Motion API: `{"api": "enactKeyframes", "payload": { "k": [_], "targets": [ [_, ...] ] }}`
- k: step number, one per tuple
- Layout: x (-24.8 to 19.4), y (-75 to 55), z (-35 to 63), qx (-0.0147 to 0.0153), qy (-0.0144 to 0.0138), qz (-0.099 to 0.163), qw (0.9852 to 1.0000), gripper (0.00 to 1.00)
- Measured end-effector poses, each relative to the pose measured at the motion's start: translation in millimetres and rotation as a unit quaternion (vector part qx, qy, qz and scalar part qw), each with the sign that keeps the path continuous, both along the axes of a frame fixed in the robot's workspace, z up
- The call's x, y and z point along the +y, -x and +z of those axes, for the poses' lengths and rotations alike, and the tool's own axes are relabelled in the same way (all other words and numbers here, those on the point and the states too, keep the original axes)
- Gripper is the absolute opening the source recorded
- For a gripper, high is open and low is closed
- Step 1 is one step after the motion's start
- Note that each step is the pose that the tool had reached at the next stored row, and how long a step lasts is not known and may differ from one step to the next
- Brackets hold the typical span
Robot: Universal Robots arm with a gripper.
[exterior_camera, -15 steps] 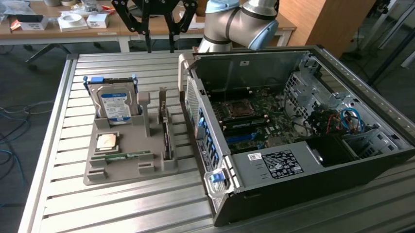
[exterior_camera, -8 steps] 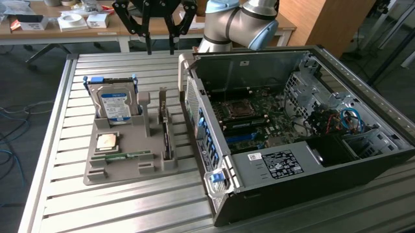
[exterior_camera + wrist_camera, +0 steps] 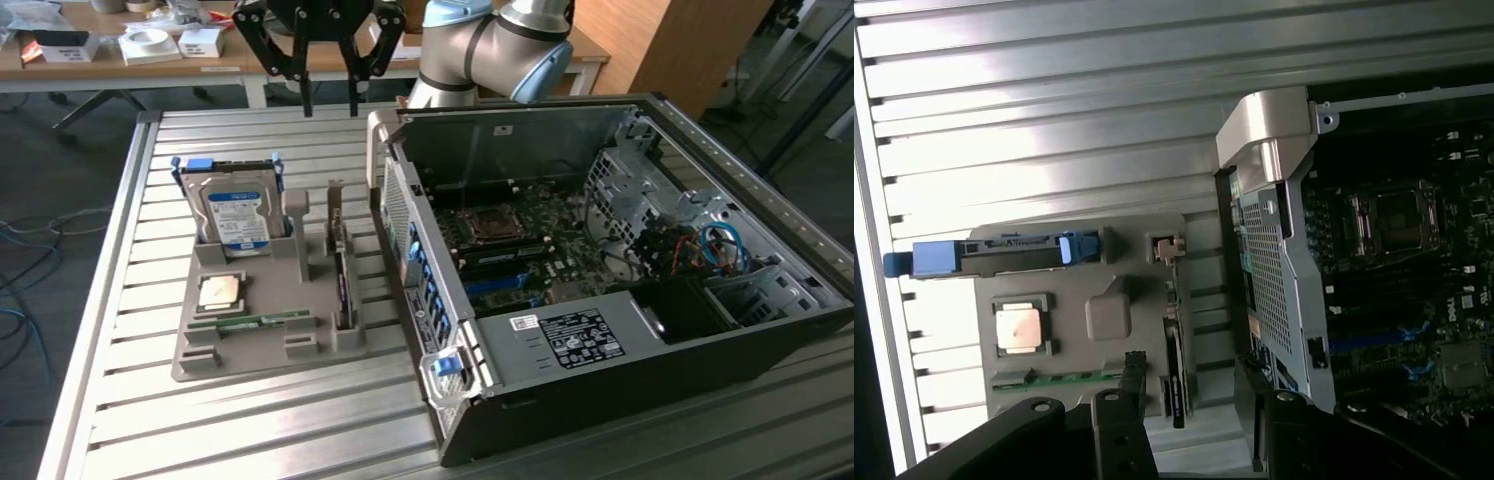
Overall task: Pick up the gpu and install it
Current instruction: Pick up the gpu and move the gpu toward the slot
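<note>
- The gripper [image 3: 331,108] is seen hanging high over the far end of the slatted table [image 3: 160,420], with its jaws spread wide and nothing held. Its dark fingers [image 3: 1104,440] are also caught in the wrist view.
- The gpu [image 3: 343,285] is parked on its edge in a slot of the grey holder [image 3: 254,358], on the side nearest the open pc case [image 3: 641,330]. In the wrist view it's seen edge-on as a thin dark strip [image 3: 1176,385].
- The card is well apart from the gripper, so nothing has been touched and the pick-up can't be called started.
- The holder is shared with the hard drive [image 3: 238,212], the cpu [image 3: 220,292] and the memory stick [image 3: 254,322], all left sitting in place.
- Handling, as a guess: the card is probably light and stiff, but fragile. The fan and the small parts on the board shouldn't be squeezed.
- Only the upper edge is exposed above the slot, so that's likely where it's best pinched, across the thin way and near the middle for balance.
- Which face the fan is on can't be made out.
- The slot walls are tight beside it, so a tilted lift could easily get it jammed.
</note>
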State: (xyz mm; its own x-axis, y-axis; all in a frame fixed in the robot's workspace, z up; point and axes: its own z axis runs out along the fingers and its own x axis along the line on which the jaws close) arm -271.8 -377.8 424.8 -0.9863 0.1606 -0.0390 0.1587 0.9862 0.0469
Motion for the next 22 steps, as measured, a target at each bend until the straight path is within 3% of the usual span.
{"api": "enactKeyframes", "payload": {
  "k": [22],
  "targets": [
    [0.0,0.6,-2.0,0.0000,0.0011,0.021,0.9998,0.49]
  ]
}}
